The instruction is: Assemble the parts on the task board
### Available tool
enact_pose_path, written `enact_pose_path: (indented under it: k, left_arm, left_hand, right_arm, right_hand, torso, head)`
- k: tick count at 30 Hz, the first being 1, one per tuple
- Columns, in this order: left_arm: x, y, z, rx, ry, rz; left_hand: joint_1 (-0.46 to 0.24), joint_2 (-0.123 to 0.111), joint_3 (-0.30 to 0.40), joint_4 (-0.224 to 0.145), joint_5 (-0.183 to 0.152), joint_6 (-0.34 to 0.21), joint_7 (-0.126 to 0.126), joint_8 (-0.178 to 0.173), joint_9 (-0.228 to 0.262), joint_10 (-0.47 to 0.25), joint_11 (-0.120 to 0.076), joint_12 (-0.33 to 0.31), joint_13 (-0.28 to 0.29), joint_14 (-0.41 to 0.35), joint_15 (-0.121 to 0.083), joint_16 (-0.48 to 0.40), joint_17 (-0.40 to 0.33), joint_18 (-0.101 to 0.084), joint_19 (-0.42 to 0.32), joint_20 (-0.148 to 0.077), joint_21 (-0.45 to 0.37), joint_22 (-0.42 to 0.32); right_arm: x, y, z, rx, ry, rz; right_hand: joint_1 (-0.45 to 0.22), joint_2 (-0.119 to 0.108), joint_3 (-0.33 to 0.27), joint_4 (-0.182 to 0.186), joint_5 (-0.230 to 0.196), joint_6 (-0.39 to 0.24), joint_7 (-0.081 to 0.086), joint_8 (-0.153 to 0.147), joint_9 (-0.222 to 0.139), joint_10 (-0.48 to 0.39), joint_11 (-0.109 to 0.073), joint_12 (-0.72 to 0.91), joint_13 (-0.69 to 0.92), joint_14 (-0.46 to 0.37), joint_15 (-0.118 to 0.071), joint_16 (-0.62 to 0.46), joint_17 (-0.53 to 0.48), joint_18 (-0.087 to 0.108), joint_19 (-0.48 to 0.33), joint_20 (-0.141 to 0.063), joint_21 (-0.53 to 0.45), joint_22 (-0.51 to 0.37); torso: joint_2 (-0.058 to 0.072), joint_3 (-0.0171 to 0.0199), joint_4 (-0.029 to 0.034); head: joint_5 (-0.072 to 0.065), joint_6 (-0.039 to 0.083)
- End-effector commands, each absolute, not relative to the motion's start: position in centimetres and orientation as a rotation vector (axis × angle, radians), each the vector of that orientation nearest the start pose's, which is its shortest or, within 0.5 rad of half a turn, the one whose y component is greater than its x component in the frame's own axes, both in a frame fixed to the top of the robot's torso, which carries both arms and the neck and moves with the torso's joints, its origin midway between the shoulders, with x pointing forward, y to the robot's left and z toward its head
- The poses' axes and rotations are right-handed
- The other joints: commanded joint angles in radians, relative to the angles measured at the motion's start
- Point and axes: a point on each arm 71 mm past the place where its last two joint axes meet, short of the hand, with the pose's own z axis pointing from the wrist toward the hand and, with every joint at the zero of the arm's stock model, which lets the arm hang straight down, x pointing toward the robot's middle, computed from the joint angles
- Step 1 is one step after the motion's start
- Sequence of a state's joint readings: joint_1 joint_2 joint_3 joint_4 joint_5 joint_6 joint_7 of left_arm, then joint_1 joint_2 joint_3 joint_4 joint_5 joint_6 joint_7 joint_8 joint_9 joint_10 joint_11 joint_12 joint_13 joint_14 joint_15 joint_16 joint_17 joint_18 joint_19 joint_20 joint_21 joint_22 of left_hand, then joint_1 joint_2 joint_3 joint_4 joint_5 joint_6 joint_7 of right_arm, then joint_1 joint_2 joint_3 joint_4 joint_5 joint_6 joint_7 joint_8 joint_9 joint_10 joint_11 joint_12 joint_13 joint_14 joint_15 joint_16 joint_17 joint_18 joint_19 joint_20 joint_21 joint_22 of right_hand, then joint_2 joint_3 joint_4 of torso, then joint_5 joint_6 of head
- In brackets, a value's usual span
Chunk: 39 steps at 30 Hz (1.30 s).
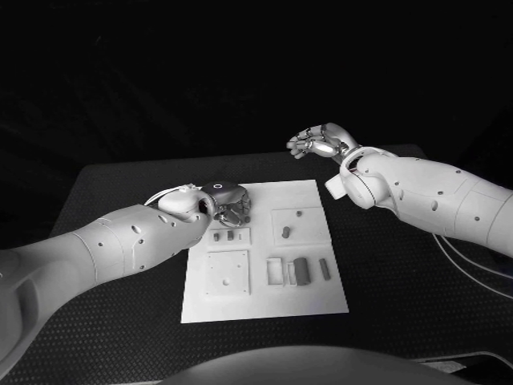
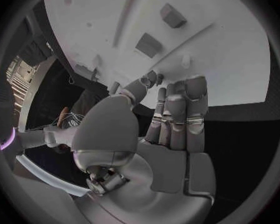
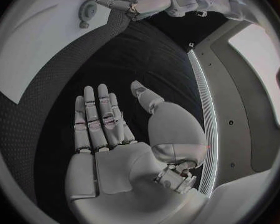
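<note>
task board [image 1: 262, 265] mid surface [image 1: 118, 192], grey parts [image 1: 301, 271] lying on it. left hand [image 1: 228, 200] over its far-left corner, fingers curled, holding nothing. right hand [image 1: 321, 144] beyond the far edge, fingers spread, empty.

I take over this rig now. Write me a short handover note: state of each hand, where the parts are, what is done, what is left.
Left hand: over the far left part of the task board, fingers pointing down at it; whether it holds anything cannot be told.
Right hand: raised beyond the board's far right corner, off the board, open and holding nothing.
Parts: two small pieces in a left recess, one piece in the right recess, three bar-shaped parts lying side by side on the near right of the board.
Done: cannot be judged from here.
Left: the loose parts appear not yet assembled.
</note>
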<state>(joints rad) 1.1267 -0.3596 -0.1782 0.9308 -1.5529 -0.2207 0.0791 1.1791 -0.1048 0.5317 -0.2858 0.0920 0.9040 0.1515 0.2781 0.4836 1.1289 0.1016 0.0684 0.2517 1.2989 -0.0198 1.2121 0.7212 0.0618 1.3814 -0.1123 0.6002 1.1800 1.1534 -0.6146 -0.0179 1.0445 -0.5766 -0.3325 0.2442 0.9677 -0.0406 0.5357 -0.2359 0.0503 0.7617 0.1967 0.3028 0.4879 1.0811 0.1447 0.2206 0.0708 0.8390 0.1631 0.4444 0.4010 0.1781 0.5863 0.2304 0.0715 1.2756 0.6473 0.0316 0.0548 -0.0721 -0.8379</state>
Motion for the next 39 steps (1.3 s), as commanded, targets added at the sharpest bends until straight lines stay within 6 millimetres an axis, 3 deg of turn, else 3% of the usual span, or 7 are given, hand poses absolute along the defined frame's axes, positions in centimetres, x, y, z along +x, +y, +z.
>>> enact_pose_path:
  k: [1,29,39]
  left_arm:
    - [52.6,10.3,-29.7,0.474,1.816,-0.621]
    - [52.7,9.5,-30.2,0.449,1.829,-0.624]
    - [52.9,9.4,-30.7,0.433,1.847,-0.596]
  left_hand:
    - [-0.001,0.012,0.007,-0.001,0.006,0.004,-0.001,0.004,-0.001,0.007,-0.004,0.004,-0.001,0.004,0.003,0.004,-0.002,0.146,0.006,-0.002,-0.005,0.001]
    - [0.002,0.020,0.017,-0.003,0.017,-0.023,-0.005,-0.013,-0.013,0.009,-0.005,0.001,-0.004,0.002,0.002,0.013,-0.014,0.145,0.009,-0.004,-0.009,0.005]
    - [-0.003,0.026,0.017,-0.001,0.017,0.000,0.006,-0.001,-0.010,0.010,-0.005,0.001,-0.005,0.001,0.002,0.017,-0.019,0.144,0.010,-0.004,-0.010,0.008]
  right_arm:
    - [55.7,-23.0,-22.3,0.662,1.562,1.046]
    - [55.5,-22.3,-22.2,0.655,1.568,1.066]
    - [55.5,-22.2,-22.1,0.654,1.568,1.068]
  right_hand:
    - [-0.006,0.003,0.001,-0.004,-0.002,-0.009,0.019,-0.005,-0.001,-0.004,0.006,-0.005,-0.001,-0.002,0.005,-0.004,0.001,0.016,-0.004,0.002,-0.005,-0.001]
    - [-0.006,0.004,0.001,-0.004,-0.002,-0.009,0.018,-0.005,-0.002,-0.003,0.006,-0.005,-0.001,-0.001,0.004,-0.004,0.001,0.016,-0.004,0.002,-0.005,-0.001]
    - [-0.006,0.004,0.001,-0.003,-0.002,-0.009,0.018,-0.005,-0.002,-0.003,0.006,-0.006,-0.001,-0.001,0.004,-0.004,0.001,0.016,-0.004,0.002,-0.005,-0.001]
  torso:
    - [-0.001,-0.0011,-0.0017]
    - [0.000,-0.0004,-0.0014]
    - [-0.001,-0.0007,-0.0010]
  head:
    - [0.003,-0.002]
    - [-0.013,-0.013]
    - [-0.013,-0.014]
